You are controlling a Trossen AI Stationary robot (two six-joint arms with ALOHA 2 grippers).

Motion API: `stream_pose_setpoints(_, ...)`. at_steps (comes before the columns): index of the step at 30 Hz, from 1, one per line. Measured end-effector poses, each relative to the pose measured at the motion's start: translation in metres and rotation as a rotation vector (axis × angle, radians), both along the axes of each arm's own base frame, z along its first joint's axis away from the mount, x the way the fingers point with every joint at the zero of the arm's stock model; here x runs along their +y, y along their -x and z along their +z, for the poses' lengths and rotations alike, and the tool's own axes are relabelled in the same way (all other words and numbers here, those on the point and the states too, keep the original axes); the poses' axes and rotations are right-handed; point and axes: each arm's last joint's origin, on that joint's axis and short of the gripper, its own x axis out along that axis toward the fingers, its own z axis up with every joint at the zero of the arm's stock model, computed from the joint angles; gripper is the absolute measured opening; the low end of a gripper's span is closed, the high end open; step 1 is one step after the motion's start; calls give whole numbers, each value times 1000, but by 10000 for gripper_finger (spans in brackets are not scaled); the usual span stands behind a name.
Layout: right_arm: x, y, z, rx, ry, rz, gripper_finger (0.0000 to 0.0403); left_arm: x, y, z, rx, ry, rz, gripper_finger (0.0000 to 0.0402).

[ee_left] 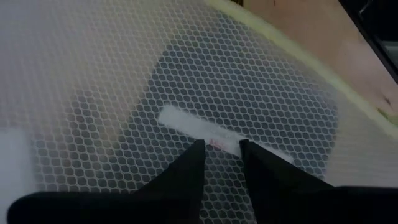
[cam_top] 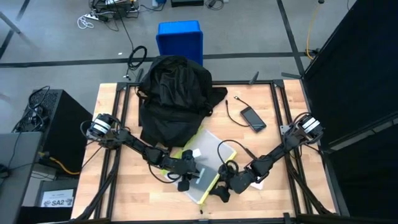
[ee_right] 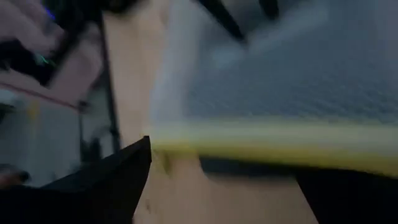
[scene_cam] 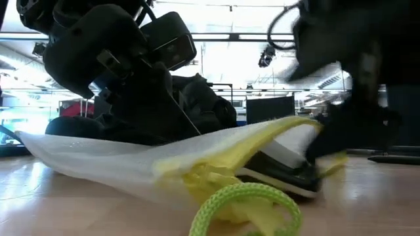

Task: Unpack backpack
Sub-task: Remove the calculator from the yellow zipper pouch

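Observation:
The black backpack (cam_top: 174,93) lies slumped at the far middle of the table. In front of it a white mesh pouch (cam_top: 208,152) with yellow trim lies flat, a dark flat thing (ee_left: 249,99) showing through the mesh. My left gripper (cam_top: 188,176) sits on the pouch's near part with its fingers almost together. My right gripper (cam_top: 222,188) is open at the pouch's near right corner. The yellow edge (ee_right: 267,140) runs between its fingers, and I cannot tell whether they touch it. A yellow-green cord loop (scene_cam: 249,203) lies at the pouch's mouth. My left gripper (ee_left: 221,149) has its fingertips (ee_left: 196,155) on the pouch's upper mesh layer (ee_left: 217,134), over a white label inside. A narrow strip of mesh sits between them. The fingers slant down from the table's left. The pouch (scene_cam: 118,160) rests on the table, its yellow-edged mouth (scene_cam: 262,141) raised.
A blue bin (cam_top: 179,38) stands on the floor beyond the table's far edge. A dark phone (cam_top: 253,118) with a cable lies on the far right of the table. Bare wood shows along the near edge and at the left.

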Motion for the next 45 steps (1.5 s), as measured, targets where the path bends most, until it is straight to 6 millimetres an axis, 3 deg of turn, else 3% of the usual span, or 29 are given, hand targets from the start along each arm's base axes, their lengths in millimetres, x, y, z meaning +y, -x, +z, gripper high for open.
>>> stream_pose_setpoints(6,3,-5,9,-101,10,35,351,0,0,0,3,-1,-1,87)
stream_pose_setpoints(16,-8,-2,-1,59,42,127,350,0,1,-1,7,0,-3,87)
stream_pose_setpoints(26,-38,3,35,92,139,135,352,0,1,-1,9,0,-3,87)
stream_pose_setpoints(33,-52,16,24,297,204,99,346,0,1,-2,11,-2,-3,87)
stream_pose_setpoints(40,-54,13,21,322,159,151,348,0,1,-2,12,-2,-3,87)
stream_pose_setpoints(45,-51,14,14,333,227,219,344,0,1,-2,11,-2,-1,87)
